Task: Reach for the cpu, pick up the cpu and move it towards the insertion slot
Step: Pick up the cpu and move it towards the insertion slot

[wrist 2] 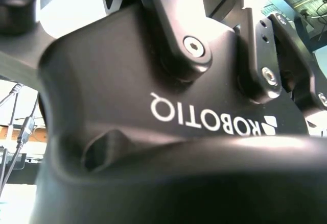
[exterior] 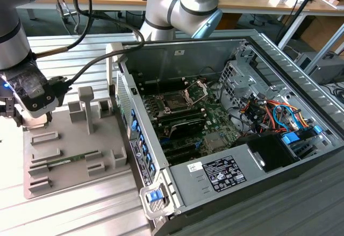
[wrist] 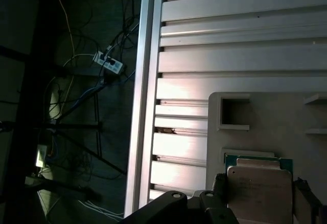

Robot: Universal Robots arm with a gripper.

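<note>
The cpu (wrist: 259, 183), a flat square chip with a silvery top and green edges, lies in its seat on the grey holder tray (wrist: 265, 112) in the first wrist view. My gripper (wrist: 261, 196) straddles it, one dark finger (wrist: 219, 191) against one side and the other finger (wrist: 306, 198) against the opposite side; it is closed on the cpu. In the exterior view the gripper (exterior: 19, 119) hangs low over the tray's (exterior: 75, 139) far corner at the exterior view's left. The insertion slot (exterior: 176, 101) sits on the motherboard inside the open case, its silver frame (exterior: 196, 90) raised.
A green memory stick (exterior: 70, 161) lies in the tray, with upright grey posts (exterior: 86, 107) behind it. The case wall (exterior: 134, 134) stands between the tray and the motherboard. Cables (exterior: 269, 112) and a drive cage (exterior: 236, 74) crowd the case's right side. The gripper body (wrist 2: 179, 117) looms close in the second wrist view.
</note>
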